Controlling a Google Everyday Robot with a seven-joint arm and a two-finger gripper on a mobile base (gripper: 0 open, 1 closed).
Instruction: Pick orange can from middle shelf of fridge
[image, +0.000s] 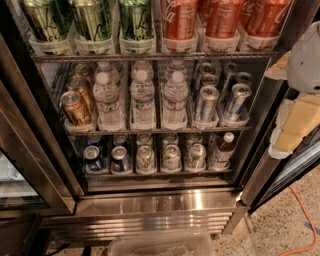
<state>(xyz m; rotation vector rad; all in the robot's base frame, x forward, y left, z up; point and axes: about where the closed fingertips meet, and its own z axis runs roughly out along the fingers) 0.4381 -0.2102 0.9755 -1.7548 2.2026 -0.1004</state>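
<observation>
Clearly, the fridge (150, 205) stands open, and its middle shelf (150, 131) carries clear plastic lanes. The leftmost lane in the view holds the orange can (75, 107) at the front, with more such cans in a row behind it. Just beside it come three lanes of water bottles (143, 97), then two lanes of slim silver cans (206, 102). Above stand green cans (90, 20) and red Coca-Cola cans (179, 19); below are small blue cans (93, 157) and a brown bottle (220, 150). The hand (292, 127) hangs at the right edge, outside the fridge, well apart from the orange can; it is spread wide open. A clear bin (160, 245) and an orange cable (305, 220) lie on the floor.
</observation>
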